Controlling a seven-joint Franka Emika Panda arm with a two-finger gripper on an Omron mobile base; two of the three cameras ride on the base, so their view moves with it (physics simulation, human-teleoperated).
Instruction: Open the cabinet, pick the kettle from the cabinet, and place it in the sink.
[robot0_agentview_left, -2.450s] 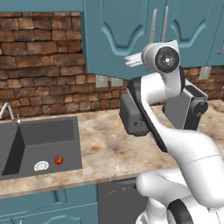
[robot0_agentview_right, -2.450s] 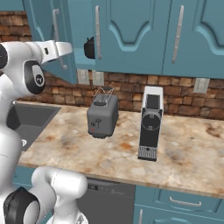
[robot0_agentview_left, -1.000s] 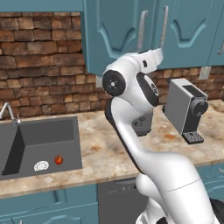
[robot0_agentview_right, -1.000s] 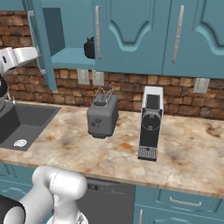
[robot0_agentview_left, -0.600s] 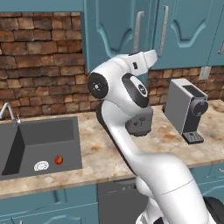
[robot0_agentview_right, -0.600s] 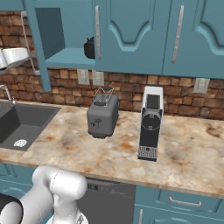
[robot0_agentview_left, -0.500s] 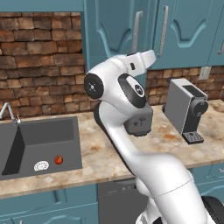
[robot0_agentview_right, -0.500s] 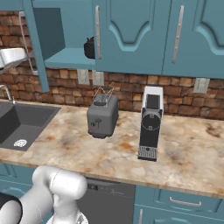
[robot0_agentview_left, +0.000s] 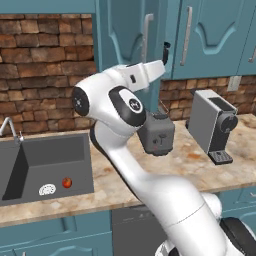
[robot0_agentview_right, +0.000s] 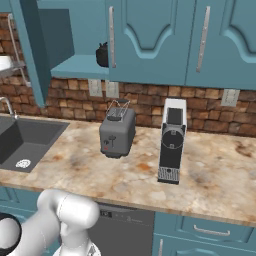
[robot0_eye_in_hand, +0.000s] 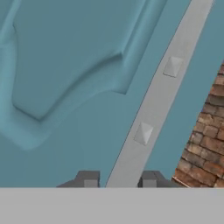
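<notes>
The teal wall cabinet (robot0_agentview_right: 75, 65) stands open. Its door (robot0_agentview_right: 31, 55) is swung out to the left, and the same door (robot0_agentview_left: 122, 40) faces the left base view. In the hand view the door's long silver handle (robot0_eye_in_hand: 151, 109) runs diagonally down between my two fingertips, and my gripper (robot0_eye_in_hand: 119, 179) is shut on it. The black kettle (robot0_agentview_right: 102, 54) sits on the open shelf, half hidden behind the neighbouring closed door. The dark grey sink (robot0_agentview_left: 50, 160) lies low at the left, and its basin (robot0_agentview_right: 27, 140) also shows in the right base view.
A grey toaster (robot0_agentview_right: 117, 132) and a coffee machine (robot0_agentview_right: 171, 140) stand on the marbled counter (robot0_agentview_right: 210, 175) under the cabinets. A small white object (robot0_agentview_left: 47, 189) and a red one (robot0_agentview_left: 66, 182) lie in the sink. The faucet (robot0_agentview_left: 10, 127) stands at its back.
The cabinet door has swung a little further open to the left, drawn by my hand on its handle. The kettle and the counter items have not moved.
</notes>
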